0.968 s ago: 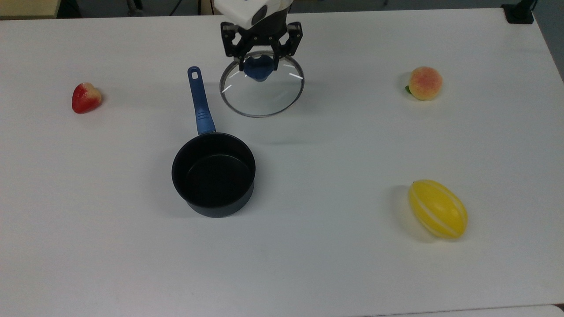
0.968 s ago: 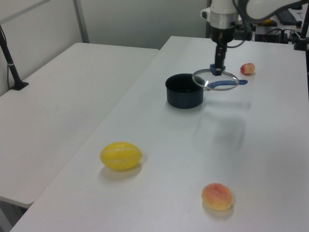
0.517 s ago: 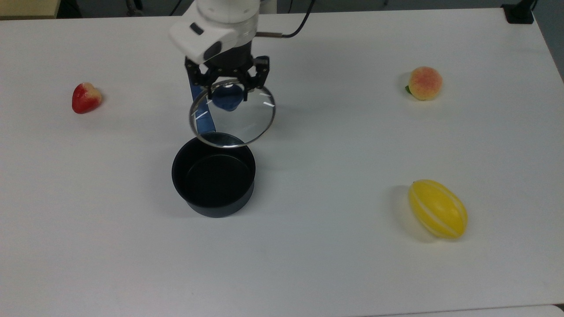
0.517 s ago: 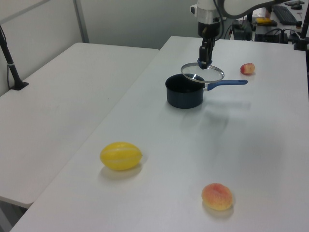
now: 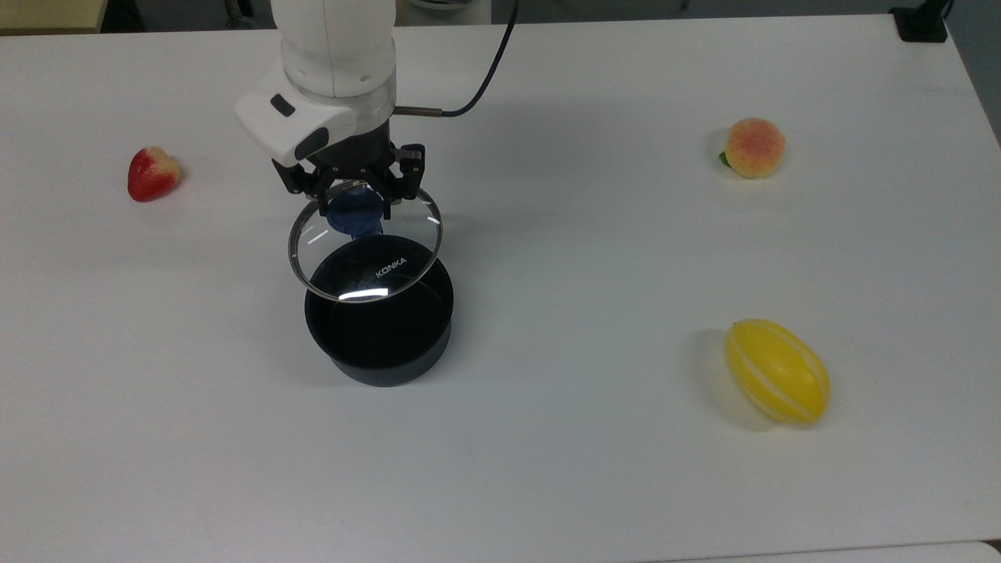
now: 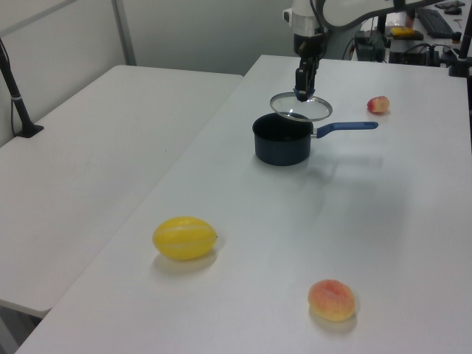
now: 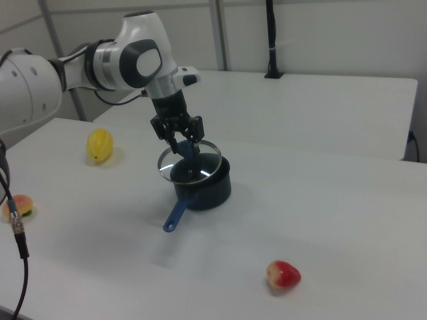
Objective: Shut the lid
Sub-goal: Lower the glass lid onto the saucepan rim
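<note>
Gripper [image 5: 356,205] clamps lid [image 5: 364,254] over white table [image 5: 594,258].

Strawberry [image 5: 153,173], peach [image 5: 754,147], yellow melon [image 5: 776,371], black saucepan [image 5: 380,328] on white table [image 5: 586,234]

Light: bright, even, from overhead.
Shadows: soft on the white counter [image 5: 594,438].
Glare: streaks on the round clear glass lid [image 5: 365,258].

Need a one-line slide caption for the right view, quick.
Gripper holds the glass lid by its blue knob above the black saucepan, not yet seated.
</note>
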`<state>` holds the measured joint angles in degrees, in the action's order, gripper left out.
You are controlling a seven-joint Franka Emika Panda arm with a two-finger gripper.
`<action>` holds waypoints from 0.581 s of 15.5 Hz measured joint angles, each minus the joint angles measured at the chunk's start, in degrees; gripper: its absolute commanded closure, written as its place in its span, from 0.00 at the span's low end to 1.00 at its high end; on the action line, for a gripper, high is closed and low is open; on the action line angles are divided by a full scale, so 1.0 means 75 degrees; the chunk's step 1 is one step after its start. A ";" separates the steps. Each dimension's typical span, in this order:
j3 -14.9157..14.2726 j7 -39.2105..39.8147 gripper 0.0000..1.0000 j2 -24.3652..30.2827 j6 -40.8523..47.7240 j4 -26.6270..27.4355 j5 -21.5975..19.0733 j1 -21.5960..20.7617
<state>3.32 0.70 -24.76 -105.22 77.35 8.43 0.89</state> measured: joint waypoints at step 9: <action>0.0000 0.0008 0.90 -0.0564 -0.0510 -0.0304 0.0092 -0.0045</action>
<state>3.32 0.76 -28.98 -109.05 75.07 9.12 0.55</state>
